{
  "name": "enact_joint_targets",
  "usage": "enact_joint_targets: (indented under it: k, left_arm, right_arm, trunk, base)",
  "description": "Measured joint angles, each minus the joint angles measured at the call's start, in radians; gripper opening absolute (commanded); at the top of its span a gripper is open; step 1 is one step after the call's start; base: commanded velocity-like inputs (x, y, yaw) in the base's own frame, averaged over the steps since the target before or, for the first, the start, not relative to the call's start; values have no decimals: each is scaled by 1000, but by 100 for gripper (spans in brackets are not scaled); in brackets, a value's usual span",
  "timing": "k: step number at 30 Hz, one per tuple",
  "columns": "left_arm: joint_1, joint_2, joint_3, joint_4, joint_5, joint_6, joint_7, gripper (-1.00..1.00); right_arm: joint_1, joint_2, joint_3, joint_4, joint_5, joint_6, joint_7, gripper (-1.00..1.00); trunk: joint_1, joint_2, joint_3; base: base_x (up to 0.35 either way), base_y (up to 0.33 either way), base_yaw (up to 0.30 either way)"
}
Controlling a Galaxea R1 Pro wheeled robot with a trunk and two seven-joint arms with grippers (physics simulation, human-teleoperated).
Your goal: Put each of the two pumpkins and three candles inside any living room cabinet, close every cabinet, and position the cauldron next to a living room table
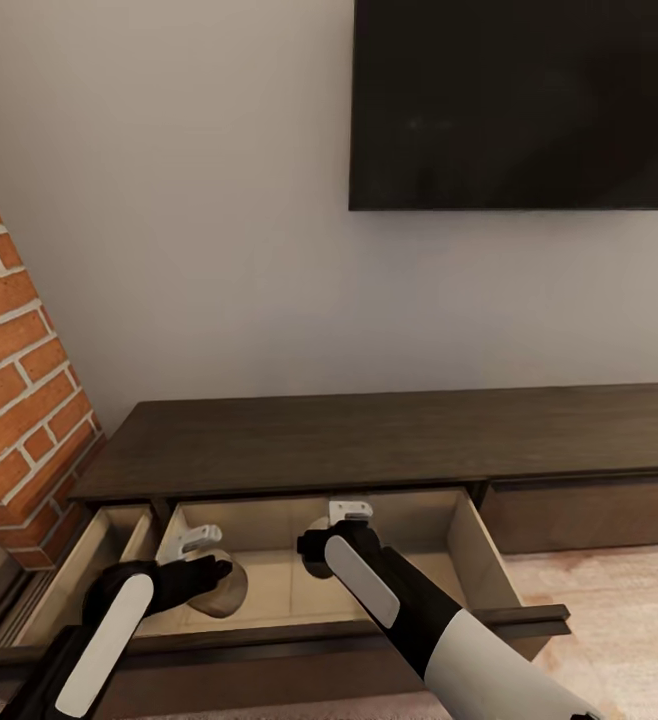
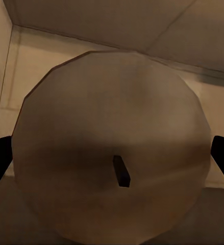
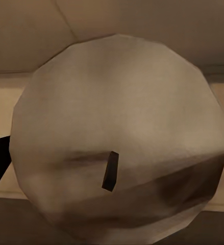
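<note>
Grippers are reaching into the open cabinet (image 1: 269, 448) drawer: left gripper (image 1: 205, 556) straddling a candle (image 2: 112, 148) and right gripper (image 1: 341, 530) another candle (image 3: 117, 138) (fingers spread; grip indeterminate).

The cabinet (image 1: 369, 440) is a long, low dark-brown unit against the pale wall, its flat top bare. One wide drawer (image 1: 469, 540) stands pulled out at 6 o'clock of the head view, pale beige inside, with a dark front rail across its near edge. A second drawer (image 1: 79, 560) at 8 o'clock is also pulled out beside it, next to the brick column (image 1: 19, 400). On the wide drawer's floor lie two round beige candles with short dark wicks: one (image 1: 221, 592) (image 2: 112, 148) at its 9 o'clock side, the other (image 1: 317, 562) (image 3: 117, 138) near its middle. The unit stands on a light wood floor (image 1: 619, 620).
</note>
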Motion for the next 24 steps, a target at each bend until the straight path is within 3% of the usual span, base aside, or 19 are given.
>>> enact_joint_targets:
  k: [3,7,11,20,24]
  left_arm:
    - [-8,-31,-2,-5,-55,-2,1,-100]
    - [-20,-70,-2,-1,-164,-1,1,-100]
    - [-21,-89,-1,3,-224,-3,1,-100]
    - [-21,-94,-2,3,-238,-29,0,-100]
    - [-22,-94,-1,2,-239,-40,0,-100]
  right_arm:
    - [0,1,1,0,0,-1,0,-100]
    - [0,5,2,1,-1,-2,0,-100]
    - [0,9,4,21,4,-2,0,-100]
    - [0,9,27,27,12,-15,1,-100]
    - [0,9,62,26,14,-23,1,-100]
  trunk:
    - [8,-15,-10]
    - [10,-16,-26]
    - [12,-17,-41]
    - [16,-19,-76]
    - [18,-20,-91]
  base:
    - [0,0,0]
    - [0,0,0]
    - [0,0,0]
    - [0,0,0]
    - [0,0,0]
